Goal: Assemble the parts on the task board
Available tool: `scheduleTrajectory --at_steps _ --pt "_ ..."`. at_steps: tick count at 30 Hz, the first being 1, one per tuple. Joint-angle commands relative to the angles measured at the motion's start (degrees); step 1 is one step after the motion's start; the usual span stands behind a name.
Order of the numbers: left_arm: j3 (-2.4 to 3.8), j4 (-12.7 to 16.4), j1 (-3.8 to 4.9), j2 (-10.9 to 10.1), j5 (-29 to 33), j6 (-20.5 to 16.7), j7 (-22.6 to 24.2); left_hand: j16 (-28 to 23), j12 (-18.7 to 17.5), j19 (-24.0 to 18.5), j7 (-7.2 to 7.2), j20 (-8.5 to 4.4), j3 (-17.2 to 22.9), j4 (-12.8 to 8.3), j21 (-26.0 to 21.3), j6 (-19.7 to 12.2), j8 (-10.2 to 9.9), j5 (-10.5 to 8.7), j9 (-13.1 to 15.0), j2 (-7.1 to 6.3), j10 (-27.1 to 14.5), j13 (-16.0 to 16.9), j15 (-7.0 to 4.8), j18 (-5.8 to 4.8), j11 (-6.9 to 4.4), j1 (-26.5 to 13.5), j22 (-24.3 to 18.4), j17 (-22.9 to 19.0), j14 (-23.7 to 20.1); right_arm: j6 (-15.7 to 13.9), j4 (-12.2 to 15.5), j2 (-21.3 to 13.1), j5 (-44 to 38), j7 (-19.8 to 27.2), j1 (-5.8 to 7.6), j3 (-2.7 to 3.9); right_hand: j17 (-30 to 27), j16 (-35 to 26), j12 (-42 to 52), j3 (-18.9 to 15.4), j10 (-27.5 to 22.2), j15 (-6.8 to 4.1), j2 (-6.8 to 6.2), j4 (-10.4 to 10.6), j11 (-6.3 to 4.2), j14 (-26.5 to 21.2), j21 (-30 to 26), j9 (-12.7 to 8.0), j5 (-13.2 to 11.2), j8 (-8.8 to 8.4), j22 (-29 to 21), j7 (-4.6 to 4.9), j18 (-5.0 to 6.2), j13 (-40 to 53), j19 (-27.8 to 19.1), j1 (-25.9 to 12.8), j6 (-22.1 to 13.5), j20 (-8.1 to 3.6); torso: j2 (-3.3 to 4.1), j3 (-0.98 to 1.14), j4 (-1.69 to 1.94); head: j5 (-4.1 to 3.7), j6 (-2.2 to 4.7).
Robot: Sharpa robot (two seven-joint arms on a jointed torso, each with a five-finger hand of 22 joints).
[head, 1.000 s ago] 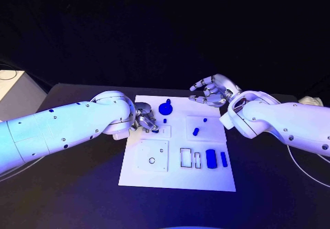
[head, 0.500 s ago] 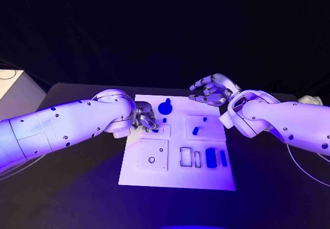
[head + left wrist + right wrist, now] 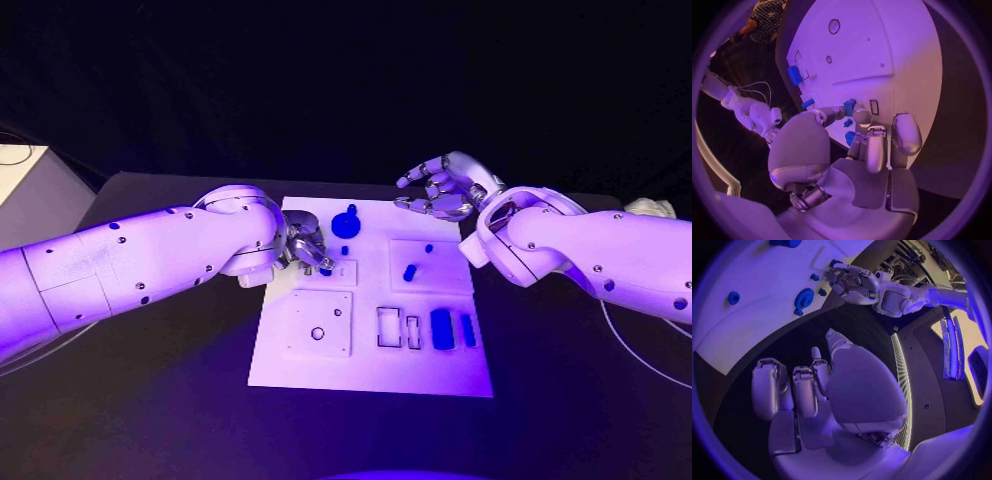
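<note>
Since a second ago we log no real change: left hand [image 3: 306,252] still pinches a small blue part [image 3: 849,107] over the task board [image 3: 372,375]; right hand [image 3: 444,190] hovers spread, empty. Seating looks unfinished.

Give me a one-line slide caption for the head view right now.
Left hand works a small blue part at the task board edge; right hand hovers open.
</note>
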Motion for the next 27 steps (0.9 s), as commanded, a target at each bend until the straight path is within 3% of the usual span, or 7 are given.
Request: scheduleTrajectory --at_steps 1,15,27 --pt "-0.4 -0.03 -0.46 0.39 0.02 1.53 0.08 0.2 0.4 0.51 -1.04 0.02 8.45 -8.9 0.39 1.48 0.18 -0.43 4.81 0.13 0.42 0.16 -0.46 -1.03 -0.01 -0.58 0.24 15.08 5.84 0.46 0.11 -0.04 -0.03 0.17 -0.02 0.02 11.88 -0.18 -0.22 0.27 -0.36 0.41 -0.07 -0.01 0.12 4.93 -0.3 -0.05 0.1 -0.19 5.12 0.17 0.52 4.22 0.9 -0.67 -0.29 0.48 -0.02 -0.03 0.01 -0.07 -0.1" --pt "-0.54 -0.38 -0.46 0.69 0.02 1.35 0.1 0.2 0.32 1.02 -1.62 -0.44 3.66 -6.59 0.39 2.38 -0.26 -0.96 4.73 -0.01 1.11 0.34 -0.89 -1.15 -0.46 -2.36 0.65 15.08 5.84 0.4 0.24 -0.22 0.01 0.21 -0.01 0.02 11.78 -0.26 -0.28 0.42 -0.41 0.39 -0.13 -0.06 0.1 4.91 -0.45 -0.07 0.1 -0.16 5.01 0.15 0.55 4.15 0.88 -0.78 -0.29 0.46 -0.1 -0.05 0.08 -0.26 -0.25" --pt "-0.64 -0.81 -0.46 0.82 -0.31 1.5 0.01 0.2 0.3 1.21 -1.84 -0.66 -3.53 -3.62 0.16 3.32 -0.87 -1.73 4.58 -0.15 1.09 0.56 -1.07 -1.17 -0.63 -3.31 0.61 15.08 5.84 0.36 0.27 -0.27 0.13 0.3 -0.01 0.02 11.7 -0.31 -0.29 0.44 -0.42 0.39 -0.15 -0.05 0.1 4.88 -0.6 -0.07 0.1 -0.15 4.9 0.15 0.58 4.14 0.83 -0.81 -0.3 0.46 -0.05 -0.03 0.04 -0.26 0.02"
